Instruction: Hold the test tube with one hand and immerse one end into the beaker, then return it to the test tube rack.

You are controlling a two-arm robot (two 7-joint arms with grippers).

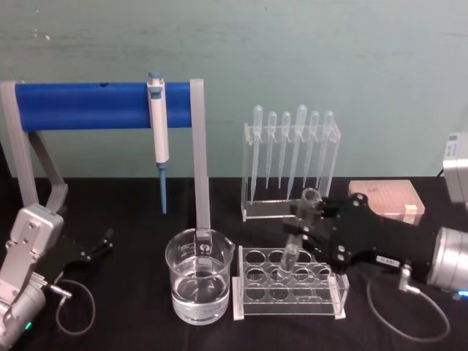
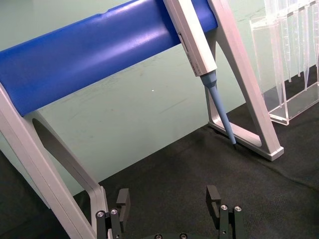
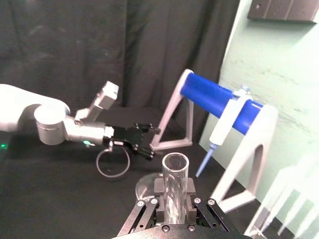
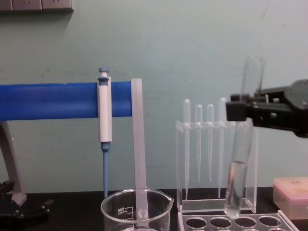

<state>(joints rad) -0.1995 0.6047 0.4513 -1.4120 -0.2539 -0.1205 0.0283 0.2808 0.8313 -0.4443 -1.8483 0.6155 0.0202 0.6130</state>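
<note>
My right gripper (image 1: 301,221) is shut on the test tube (image 1: 290,256), a clear glass tube held nearly upright with its open rim up. In the chest view the test tube (image 4: 239,163) hangs from the right gripper (image 4: 243,111), its rounded bottom just above the holes of the clear rack (image 4: 236,222). In the right wrist view the test tube (image 3: 175,174) stands between the black fingers. The beaker (image 1: 199,278), with clear liquid in it, stands left of the rack, apart from the tube. My left gripper (image 1: 89,252) rests open at the table's left; its fingers (image 2: 122,199) hold nothing.
A clear tube rack (image 1: 289,287) stands beside the beaker. Behind it is a stand of thin pipettes (image 1: 291,164). A micropipette (image 1: 158,124) hangs on the blue bar (image 1: 95,106) of a grey frame. A pink box (image 1: 386,197) lies at the right rear.
</note>
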